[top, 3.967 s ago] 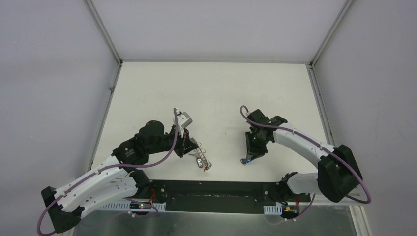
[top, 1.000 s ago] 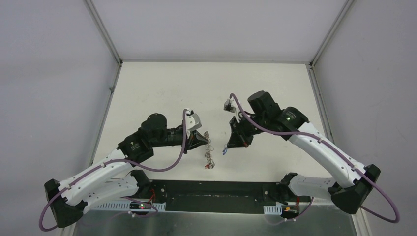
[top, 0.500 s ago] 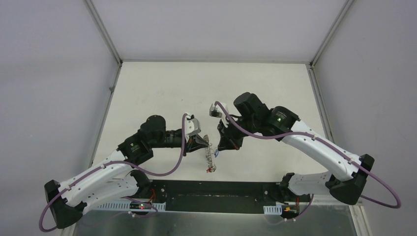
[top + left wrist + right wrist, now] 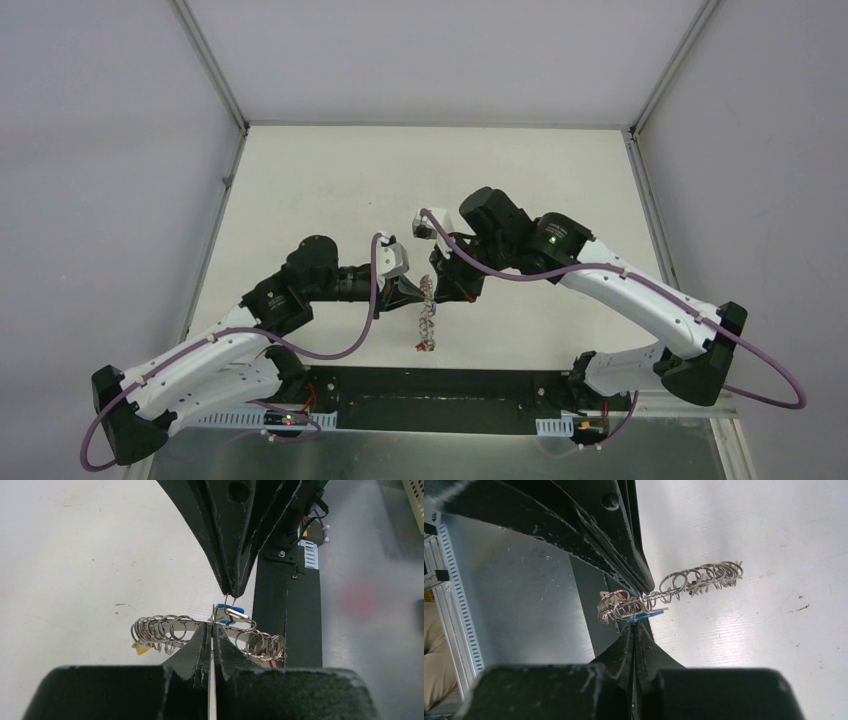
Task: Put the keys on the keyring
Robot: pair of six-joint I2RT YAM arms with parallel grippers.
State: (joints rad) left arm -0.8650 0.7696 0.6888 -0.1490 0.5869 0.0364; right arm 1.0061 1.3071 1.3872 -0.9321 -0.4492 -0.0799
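1. Silver wire rings make up the keyring point(image 4: 160, 629), a long chain of split rings. It runs across the lower middle of the left wrist view and down the centre of the overhead view, over the white table point(image 4: 330, 180).
2. The left gripper point(image 4: 212, 629) has its fingers pressed together on the middle of that chain, holding it stretched out sideways.
3. The right gripper point(image 4: 231, 592) reaches down from the top of the left wrist view. Its tips pinch the thin loop of the blue-tagged key point(image 4: 229, 613), which sits right against the chain, just beside the left clamp.
4. The step in hand, as I judge it, is threading the blue-tagged key onto a ring.
5. The next move calls for working that loop into a ring's split and turning it round while the left grip holds firm. A slip would drop the key.
6. The yellow-tagged key point(image 4: 141, 649) shows only as a yellow tag under the chain's left end. Whether it is already threaded I cannot tell.
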